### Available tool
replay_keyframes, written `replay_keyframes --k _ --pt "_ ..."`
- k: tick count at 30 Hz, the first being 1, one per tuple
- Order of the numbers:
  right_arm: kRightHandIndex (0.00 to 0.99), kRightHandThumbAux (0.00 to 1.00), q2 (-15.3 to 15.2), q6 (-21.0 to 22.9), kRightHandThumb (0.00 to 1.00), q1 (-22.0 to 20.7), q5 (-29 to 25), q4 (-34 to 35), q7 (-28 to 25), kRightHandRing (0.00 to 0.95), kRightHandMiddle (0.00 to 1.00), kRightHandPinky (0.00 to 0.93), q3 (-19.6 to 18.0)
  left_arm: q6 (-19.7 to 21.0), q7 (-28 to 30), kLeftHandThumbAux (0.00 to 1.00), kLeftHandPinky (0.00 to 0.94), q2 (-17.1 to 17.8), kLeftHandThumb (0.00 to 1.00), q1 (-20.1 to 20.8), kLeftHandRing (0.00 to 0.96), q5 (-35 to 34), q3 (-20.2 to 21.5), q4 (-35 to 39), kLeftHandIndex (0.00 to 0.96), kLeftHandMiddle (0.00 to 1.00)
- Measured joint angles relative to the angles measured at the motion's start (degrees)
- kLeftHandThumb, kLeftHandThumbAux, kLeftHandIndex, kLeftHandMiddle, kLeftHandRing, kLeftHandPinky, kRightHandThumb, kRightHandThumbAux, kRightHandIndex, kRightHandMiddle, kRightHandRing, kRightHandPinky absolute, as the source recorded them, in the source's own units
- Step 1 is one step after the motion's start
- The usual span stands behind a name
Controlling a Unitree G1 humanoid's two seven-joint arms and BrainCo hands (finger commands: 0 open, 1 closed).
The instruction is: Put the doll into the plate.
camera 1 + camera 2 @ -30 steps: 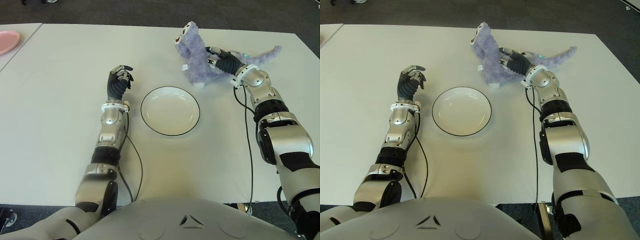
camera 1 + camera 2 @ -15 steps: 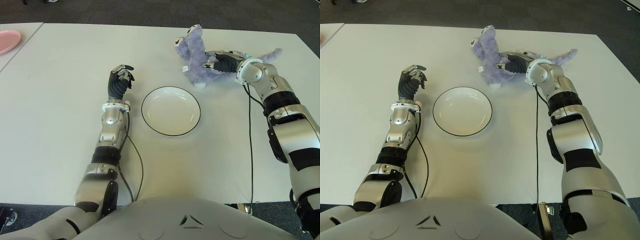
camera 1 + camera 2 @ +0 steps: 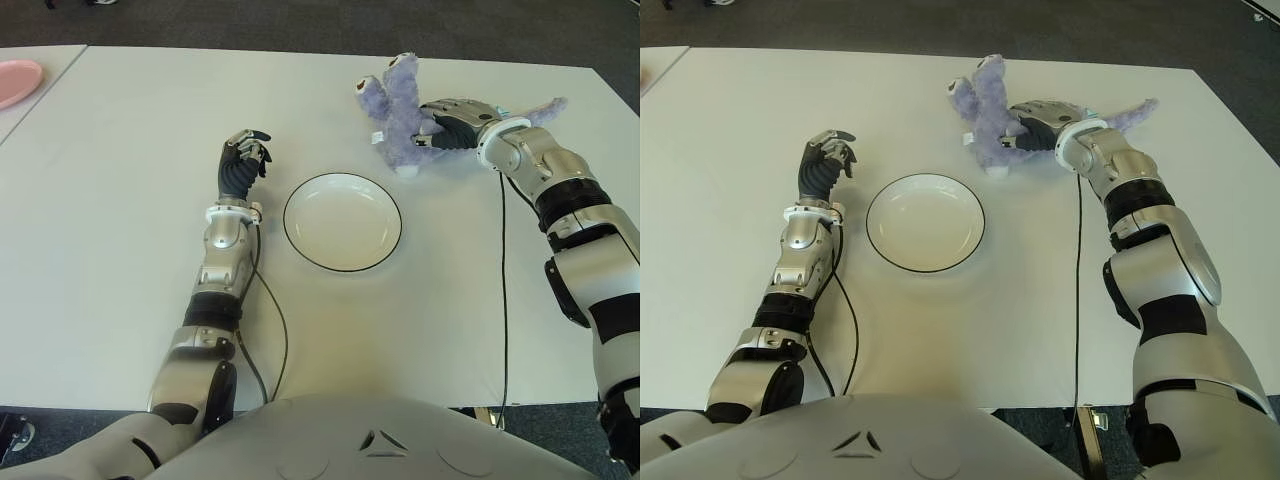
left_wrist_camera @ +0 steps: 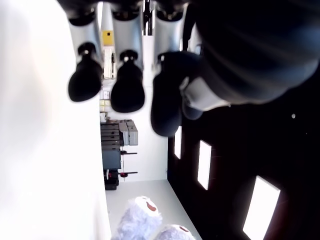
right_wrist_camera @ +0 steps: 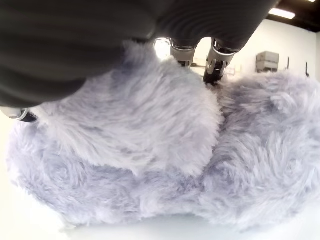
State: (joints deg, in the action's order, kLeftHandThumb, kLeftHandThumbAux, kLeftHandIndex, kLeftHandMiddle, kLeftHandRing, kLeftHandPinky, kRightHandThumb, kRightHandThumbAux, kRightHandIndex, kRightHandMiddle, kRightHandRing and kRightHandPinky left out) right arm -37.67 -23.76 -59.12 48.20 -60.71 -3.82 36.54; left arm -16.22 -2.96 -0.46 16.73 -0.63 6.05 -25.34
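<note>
Fingers (image 3: 1025,125) of our right hand (image 3: 452,125) rest open against the purple fur of the doll (image 3: 398,108), and our right wrist view is filled with that fur pressed against the palm, two fingertips showing over the top of it. We judge the grasp not yet closed on the doll's body. The doll is at the far right of the white desk (image 3: 120,250), beyond the plate and a little to its right, its head tipped up and a long tail trailing away behind our wrist. We cannot tell whether its lower edge is clear of the desk.

Our left hand (image 3: 241,165) shows just to the left of the plate (image 3: 342,222), held upright with its fingers curled inward and holding nothing. The plate is white with a thin dark rim, near the middle of the desk, and nothing is in it. A pink dish (image 3: 15,82) shows on a neighbouring surface at the far left.

Risks, as we judge them: the toy is soft and the hold may end up mostly on fur, so it could slide out during the carry. The trailing tail could drag on the desk, or end up hanging over the rim. A low sweep inward could also nudge the light plate aside.
</note>
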Motion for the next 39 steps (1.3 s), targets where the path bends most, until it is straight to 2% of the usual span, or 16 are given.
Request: replay_keyframes --k 11,23,30,39 --pt "0.0 0.133 0.0 0.3 0.491 -2.1 3.3 -1.5 1.3 0.0 0.0 0.0 3.5 0.0 0.8 0.7 0.726 0.0 0.717 0.0 0.756 0.0 0.2 0.0 0.443 0.732" --pt "0.0 0.112 0.0 0.9 0.514 -4.0 4.7 -3.1 1.1 0.0 0.0 0.0 6.5 -0.4 1.1 0.7 0.724 -0.1 0.716 0.0 0.758 0.0 0.1 0.0 0.444 0.735" --pt "0.0 0.102 1.2 2.8 0.525 -5.0 5.9 -6.8 3.4 0.0 0.0 0.0 8.7 -0.8 1.1 0.7 0.734 -0.3 0.716 0.0 0.761 0.0 0.1 0.1 0.444 0.738" --pt "0.0 0.093 2.7 4.0 0.535 -5.6 5.9 -9.2 3.8 0.0 0.0 0.0 9.7 -1.7 1.1 0.699 0.727 -0.7 0.717 -0.1 0.758 0.0 0.3 0.4 0.445 0.738"
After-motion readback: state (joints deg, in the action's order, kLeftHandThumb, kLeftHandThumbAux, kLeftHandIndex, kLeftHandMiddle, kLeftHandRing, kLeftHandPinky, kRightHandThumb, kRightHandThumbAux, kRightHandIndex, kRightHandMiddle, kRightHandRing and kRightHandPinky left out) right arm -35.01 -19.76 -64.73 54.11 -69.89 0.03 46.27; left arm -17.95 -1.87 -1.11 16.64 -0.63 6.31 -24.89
